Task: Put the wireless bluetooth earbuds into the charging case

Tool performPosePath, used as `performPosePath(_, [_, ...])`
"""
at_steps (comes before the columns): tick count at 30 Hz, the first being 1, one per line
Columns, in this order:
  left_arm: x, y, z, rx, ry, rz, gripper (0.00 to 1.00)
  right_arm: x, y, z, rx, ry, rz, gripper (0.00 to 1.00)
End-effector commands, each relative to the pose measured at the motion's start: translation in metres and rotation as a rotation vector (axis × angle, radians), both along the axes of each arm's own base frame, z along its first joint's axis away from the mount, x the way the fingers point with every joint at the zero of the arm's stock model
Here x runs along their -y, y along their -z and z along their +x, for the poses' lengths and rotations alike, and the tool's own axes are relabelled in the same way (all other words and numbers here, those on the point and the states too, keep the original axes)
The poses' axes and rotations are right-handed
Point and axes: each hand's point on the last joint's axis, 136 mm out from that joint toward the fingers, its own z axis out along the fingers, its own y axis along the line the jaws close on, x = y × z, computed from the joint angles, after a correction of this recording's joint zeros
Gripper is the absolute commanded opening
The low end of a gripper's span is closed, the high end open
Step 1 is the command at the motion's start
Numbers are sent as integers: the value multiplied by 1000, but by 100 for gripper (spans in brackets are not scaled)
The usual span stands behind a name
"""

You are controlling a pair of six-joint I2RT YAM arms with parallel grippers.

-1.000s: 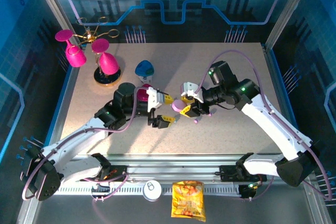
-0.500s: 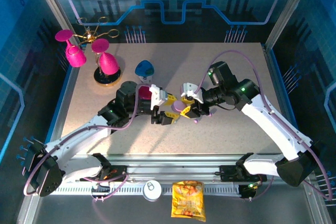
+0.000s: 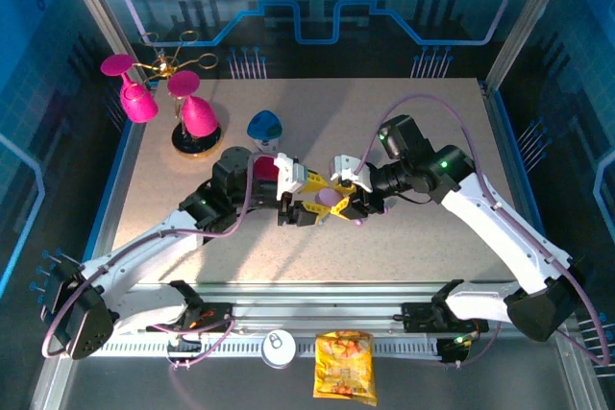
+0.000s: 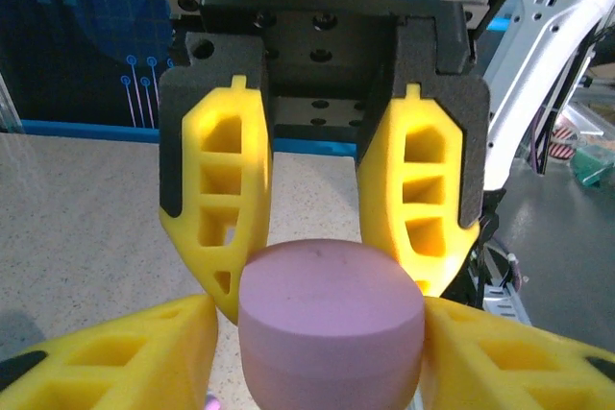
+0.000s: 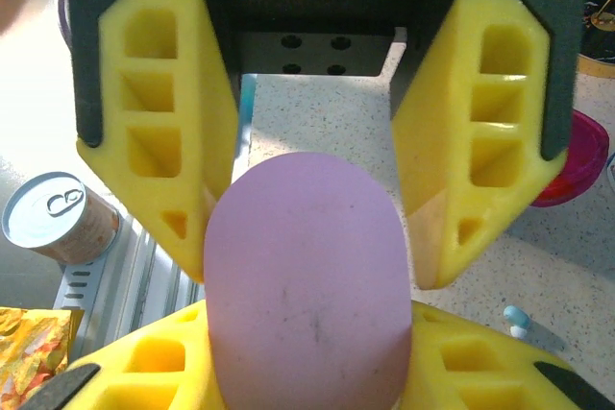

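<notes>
The pinkish-purple charging case (image 3: 330, 197) is held closed above the middle of the table between both grippers. My right gripper (image 3: 339, 197) is shut on it, its fingers pressed to the two sides of the case (image 5: 307, 285). From the opposite side my left gripper (image 4: 332, 290) is closing around the upper part of the case (image 4: 332, 333), not yet gripping it. A tiny pale blue earbud (image 5: 516, 317) lies on the table beneath. A small pinkish-purple earbud (image 3: 357, 222) lies just below the right gripper's fingers.
A blue-and-white pebble-shaped case (image 3: 265, 127) sits behind the left arm, with a magenta round object (image 3: 261, 168) beside the left wrist. A stand with magenta glasses (image 3: 192, 117) is at the back left. A can (image 3: 280, 348) and snack bag (image 3: 344, 367) lie at the near rail.
My left gripper has moved right to the case and narrowed its fingers around it. The right gripper has kept hold of the case and barely moved.
</notes>
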Motion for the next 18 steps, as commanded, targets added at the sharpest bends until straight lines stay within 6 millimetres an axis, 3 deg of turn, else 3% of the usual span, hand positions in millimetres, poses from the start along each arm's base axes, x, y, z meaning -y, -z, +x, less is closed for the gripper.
performPosePath(1, [4, -11, -4, 27, 31, -9, 48, -1, -13, -7, 15, -14, 19, 20])
performPosePath(3, [4, -10, -4, 29, 32, -7, 48, -1, -15, -7, 22, -12, 24, 20])
performPosePath(5, [4, -9, -5, 32, 32, -5, 58, -1, -18, -7, 32, -10, 34, 20])
performPosePath(7, [4, -9, -5, 32, 31, -3, 62, -1, -22, -7, 41, -9, 49, 20])
performPosePath(18, [7, -6, -5, 24, 33, 12, 61, -3, -29, -9, 56, -11, 86, 19])
